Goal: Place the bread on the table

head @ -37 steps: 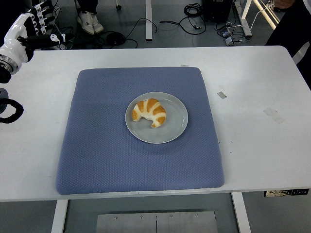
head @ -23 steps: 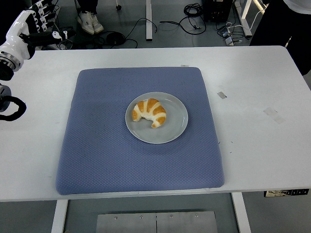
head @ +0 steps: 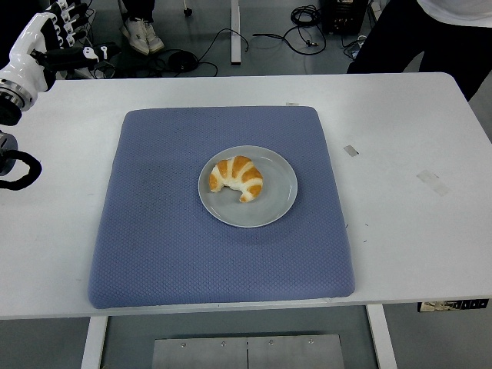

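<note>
A golden croissant (head: 237, 177) lies on a grey round plate (head: 280, 200) in the middle of a blue quilted mat (head: 154, 231) on the white table (head: 407, 231). My left hand (head: 58, 42), white with black joints, hovers at the far left corner of the table, well away from the bread. Its fingers are spread and hold nothing. The right arm is out of sight.
A person in dark clothing (head: 419, 38) stands at the top right behind the table. Small tape marks (head: 432, 181) lie on the right part of the table. Cables and shoes are on the floor beyond the far edge.
My left hand has drifted slightly up and right. The person at the top right has moved further left into view. The croissant and plate have not moved.
</note>
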Robot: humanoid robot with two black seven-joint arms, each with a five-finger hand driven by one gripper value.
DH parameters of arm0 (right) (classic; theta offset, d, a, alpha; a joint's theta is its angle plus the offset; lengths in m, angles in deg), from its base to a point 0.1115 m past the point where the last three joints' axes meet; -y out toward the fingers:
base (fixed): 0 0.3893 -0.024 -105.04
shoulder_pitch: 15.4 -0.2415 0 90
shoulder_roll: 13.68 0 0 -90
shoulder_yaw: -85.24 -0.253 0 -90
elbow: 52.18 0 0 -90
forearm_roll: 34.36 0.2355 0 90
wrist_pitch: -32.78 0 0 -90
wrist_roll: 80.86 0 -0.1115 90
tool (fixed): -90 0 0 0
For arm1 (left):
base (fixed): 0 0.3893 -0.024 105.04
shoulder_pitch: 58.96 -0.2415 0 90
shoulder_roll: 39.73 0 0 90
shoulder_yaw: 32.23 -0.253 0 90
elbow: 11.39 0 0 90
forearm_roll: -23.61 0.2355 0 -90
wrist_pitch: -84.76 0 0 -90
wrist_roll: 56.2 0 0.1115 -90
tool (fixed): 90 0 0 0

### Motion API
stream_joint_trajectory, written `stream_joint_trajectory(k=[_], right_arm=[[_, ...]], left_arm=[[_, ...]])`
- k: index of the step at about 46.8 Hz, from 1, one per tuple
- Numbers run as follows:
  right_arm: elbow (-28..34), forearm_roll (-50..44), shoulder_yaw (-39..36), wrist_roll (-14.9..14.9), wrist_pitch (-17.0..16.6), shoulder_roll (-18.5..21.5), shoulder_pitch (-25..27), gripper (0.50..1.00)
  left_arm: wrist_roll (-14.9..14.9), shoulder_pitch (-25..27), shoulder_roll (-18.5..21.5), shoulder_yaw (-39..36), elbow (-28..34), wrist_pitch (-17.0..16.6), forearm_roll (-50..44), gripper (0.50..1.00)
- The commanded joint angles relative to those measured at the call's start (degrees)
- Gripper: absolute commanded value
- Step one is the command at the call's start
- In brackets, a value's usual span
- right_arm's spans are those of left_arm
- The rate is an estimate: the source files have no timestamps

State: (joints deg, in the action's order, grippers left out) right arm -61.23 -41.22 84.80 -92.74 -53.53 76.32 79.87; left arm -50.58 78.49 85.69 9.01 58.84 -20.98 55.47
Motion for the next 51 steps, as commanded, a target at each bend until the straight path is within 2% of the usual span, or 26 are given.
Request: stream_joint_trajectory(k=[1,36,42,47,51], right_arm=[[0.0,0.0,0.0,0.01,0.0,0.0,0.0,1.0],[0.0,0.0,0.0,0.01,0.0,0.0,0.0,1.0],[0.0,0.0,0.0,0.01,0.0,0.0,0.0,1.0],[0.0,0.0,0.0,0.01,0.0,0.0,0.0,1.0],[0.0,0.0,0.0,0.01,0.0,0.0,0.0,1.0]], left_arm=[[0.0,-0.08,-0.08,0.07,0.09,0.01,-0.04,0.977],[-0.62,0.28,0.0,-0.02,0.7,-0.25,-0.04,0.975],[-1.23,0.54,0.18,-0.72,0.79,-0.17,0.13,0.975],[-1.58,2.99,0.27,-3.79,0.79,-0.08,0.75,0.974],[-4.21,5.45,0.18,-6.6,0.88,0.1,1.1,0.972]])
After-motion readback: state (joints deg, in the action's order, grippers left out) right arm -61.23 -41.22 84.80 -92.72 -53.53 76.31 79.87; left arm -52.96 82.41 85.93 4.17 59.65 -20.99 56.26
